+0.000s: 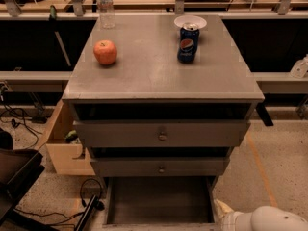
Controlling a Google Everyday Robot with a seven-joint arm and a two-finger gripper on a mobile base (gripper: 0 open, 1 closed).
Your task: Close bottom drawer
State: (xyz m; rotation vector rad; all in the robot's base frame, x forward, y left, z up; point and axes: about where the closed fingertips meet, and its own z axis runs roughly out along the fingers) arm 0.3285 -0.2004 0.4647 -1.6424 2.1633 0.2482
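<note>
Speckled stone floor [284,148], an orange line [261,170] crossing it on the right, black cables [19,117] trailing on the left. A grey bench [281,79] runs across the far side, dark beneath. Dim, warm light. The gripper [224,211] sits low at the near right.

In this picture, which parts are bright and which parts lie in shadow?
Camera view: the cabinet top is brightly lit; the bottom drawer, pulled open, lies dim; the gripper, at the lower right beside that drawer, looks bright.

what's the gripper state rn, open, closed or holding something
gripper: cannot be told; it sits low at the right front corner of the pulled-out bottom drawer.
</note>
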